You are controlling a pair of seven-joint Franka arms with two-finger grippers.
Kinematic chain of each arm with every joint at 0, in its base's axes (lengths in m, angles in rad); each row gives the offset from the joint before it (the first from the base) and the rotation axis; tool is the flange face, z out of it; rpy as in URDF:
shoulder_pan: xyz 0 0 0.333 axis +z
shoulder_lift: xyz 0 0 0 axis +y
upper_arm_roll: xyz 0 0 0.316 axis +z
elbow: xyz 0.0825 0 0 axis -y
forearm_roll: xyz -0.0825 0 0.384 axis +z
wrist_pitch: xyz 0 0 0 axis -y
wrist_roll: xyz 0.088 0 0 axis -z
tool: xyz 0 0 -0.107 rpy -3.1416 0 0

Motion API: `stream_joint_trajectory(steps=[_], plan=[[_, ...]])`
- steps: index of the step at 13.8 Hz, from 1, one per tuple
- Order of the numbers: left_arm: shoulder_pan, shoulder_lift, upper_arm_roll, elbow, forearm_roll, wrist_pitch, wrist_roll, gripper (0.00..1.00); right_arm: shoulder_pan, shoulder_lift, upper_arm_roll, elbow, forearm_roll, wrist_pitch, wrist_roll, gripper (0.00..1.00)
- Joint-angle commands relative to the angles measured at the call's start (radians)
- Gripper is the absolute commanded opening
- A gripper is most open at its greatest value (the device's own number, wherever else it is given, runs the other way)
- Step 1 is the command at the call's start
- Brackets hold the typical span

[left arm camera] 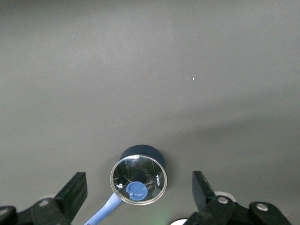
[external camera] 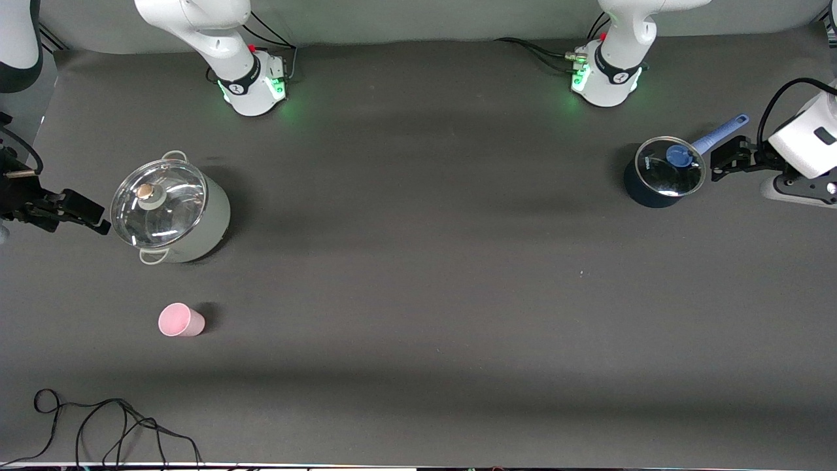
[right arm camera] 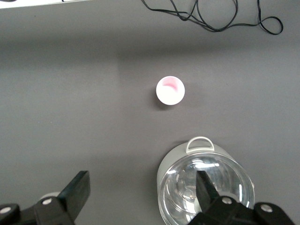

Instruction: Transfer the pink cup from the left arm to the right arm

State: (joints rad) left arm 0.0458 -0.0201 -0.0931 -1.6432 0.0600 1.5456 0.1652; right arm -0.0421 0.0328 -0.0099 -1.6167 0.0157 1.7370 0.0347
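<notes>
The pink cup (external camera: 180, 320) stands upright on the dark table at the right arm's end, nearer to the front camera than the white pot (external camera: 171, 212). It also shows in the right wrist view (right arm camera: 170, 90), mouth up. My right gripper (external camera: 95, 218) is open and empty, held beside the white pot, apart from the cup; its own view shows it (right arm camera: 143, 192) with the jaws wide. My left gripper (external camera: 718, 160) is open and empty beside the blue saucepan (external camera: 664, 171) at the left arm's end, with jaws wide in its own view (left arm camera: 139, 190).
The white pot (right arm camera: 206, 187) has a glass lid and loop handles. The blue saucepan (left arm camera: 138, 180) has a glass lid and a long blue handle (external camera: 719, 133). A loose black cable (external camera: 118, 425) lies at the table edge nearest the front camera.
</notes>
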Motion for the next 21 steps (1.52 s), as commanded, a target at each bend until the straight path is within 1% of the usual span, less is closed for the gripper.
stream_joint_trajectory(steps=[1,3,4,7,13,15,21], plan=[[-0.003,-0.001,0.0,0.009,0.014,-0.016,-0.015,1.0,0.005,-0.028,-0.005,-0.014,-0.023,-0.031,-0.064,1.0],[-0.003,-0.001,0.0,0.011,0.014,-0.016,-0.013,1.0,0.004,-0.033,-0.01,-0.014,-0.022,-0.04,-0.152,1.0],[-0.003,-0.001,0.0,0.009,0.014,-0.016,-0.013,1.0,0.004,-0.034,-0.012,-0.009,-0.014,-0.083,-0.148,1.0],[0.0,-0.001,0.004,0.009,0.012,-0.016,-0.012,1.0,0.002,-0.039,-0.013,-0.002,-0.011,-0.144,-0.148,1.0],[-0.001,0.0,0.004,0.009,0.012,-0.015,-0.013,1.0,-0.001,-0.042,-0.015,0.0,-0.002,-0.142,-0.147,1.0],[-0.001,0.0,0.004,0.009,0.012,-0.016,-0.013,1.0,-0.005,-0.042,-0.024,0.0,0.03,-0.139,-0.099,1.0],[0.0,0.0,0.004,0.011,0.012,-0.015,-0.012,1.0,0.001,-0.042,-0.027,0.0,0.03,-0.137,-0.099,1.0]])
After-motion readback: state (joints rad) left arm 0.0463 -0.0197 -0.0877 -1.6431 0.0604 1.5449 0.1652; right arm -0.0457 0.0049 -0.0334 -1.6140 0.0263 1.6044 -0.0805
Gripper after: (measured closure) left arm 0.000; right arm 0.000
